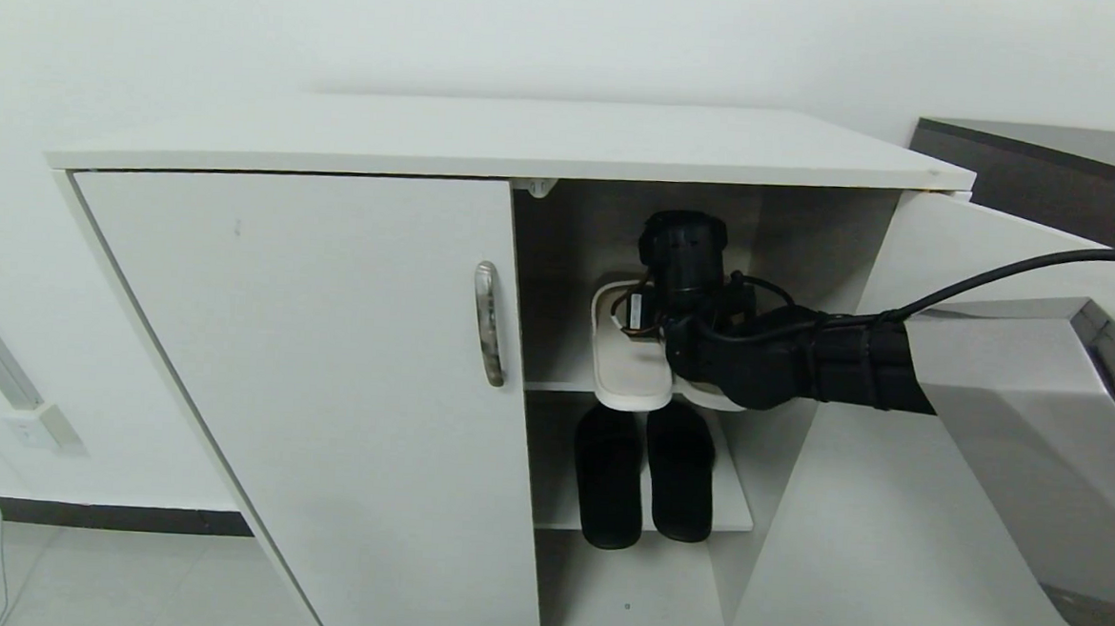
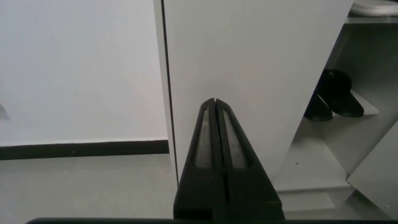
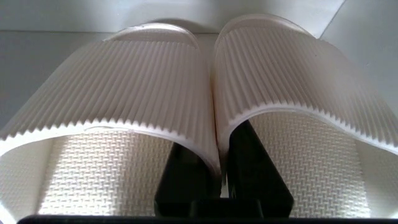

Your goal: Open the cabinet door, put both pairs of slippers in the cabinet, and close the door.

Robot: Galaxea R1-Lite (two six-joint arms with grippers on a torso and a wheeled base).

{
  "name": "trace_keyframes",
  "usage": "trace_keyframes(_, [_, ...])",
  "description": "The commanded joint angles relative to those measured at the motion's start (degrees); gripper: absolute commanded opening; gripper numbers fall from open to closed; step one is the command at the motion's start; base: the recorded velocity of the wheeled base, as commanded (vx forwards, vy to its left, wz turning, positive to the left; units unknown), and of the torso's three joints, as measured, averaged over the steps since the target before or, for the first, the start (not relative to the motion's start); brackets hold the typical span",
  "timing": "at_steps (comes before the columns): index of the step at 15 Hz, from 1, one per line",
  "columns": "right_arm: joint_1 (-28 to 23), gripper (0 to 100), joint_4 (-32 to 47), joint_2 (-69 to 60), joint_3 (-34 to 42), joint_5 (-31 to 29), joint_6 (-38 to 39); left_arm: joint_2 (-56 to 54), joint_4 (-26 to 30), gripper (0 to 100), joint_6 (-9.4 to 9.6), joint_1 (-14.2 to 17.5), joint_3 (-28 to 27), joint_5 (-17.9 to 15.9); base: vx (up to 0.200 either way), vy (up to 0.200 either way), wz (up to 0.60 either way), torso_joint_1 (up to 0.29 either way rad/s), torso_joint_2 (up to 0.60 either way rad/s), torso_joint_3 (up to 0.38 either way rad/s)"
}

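Cabinet (image 1: 490, 138): white panels, smooth and matt, laminate-like; the shelves inside have the same finish.

Door handle (image 1: 487, 324): metal, brushed silver, with a mottled sheen.

White slippers (image 3: 124, 87): look like soft foam or rubber, matt. The straps are finely ribbed with a saw-tooth edge. The footbeds are stamped with a small, woven-looking grain.

Black slippers (image 1: 644, 480): matt and plain, no gloss. Material cannot be told.

Left gripper (image 2: 215, 104): looks like hard black plastic with a faint sheen. Each finger carries a duller grey inlaid pad (image 2: 202, 146).

Right gripper (image 3: 219, 171): smooth black fingers (image 3: 252, 168), matt.

Floor (image 1: 124, 577): pale, slightly glossy.

Wall (image 1: 248, 20): white, matt, even.
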Motion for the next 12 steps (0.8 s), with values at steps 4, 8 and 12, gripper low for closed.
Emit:
trace_keyframes(4, [0.0, 0, 1.0, 0.3, 0.0, 0.0, 0.0, 0.0, 0.0, 0, -0.11, 0.0, 0.0, 0.1, 0.0, 0.0, 0.0, 0.0, 0.0, 0.0])
trace_keyframes(8, [0.0, 100, 1.1, 0.2, 0.1, 0.0, 0.0, 0.0, 0.0, 0, -0.2, 0.0, 0.1, 0.1, 0.0, 0.0, 0.0, 0.0, 0.0, 0.0])
trace_keyframes(12, [0.3, 100, 1.5, -1.0, 1.6, 0.0, 0.2, 0.0, 0.0, 0, -0.2, 0.0, 0.1, 0.1, 0.0, 0.0, 0.0, 0.0, 0.0, 0.0])
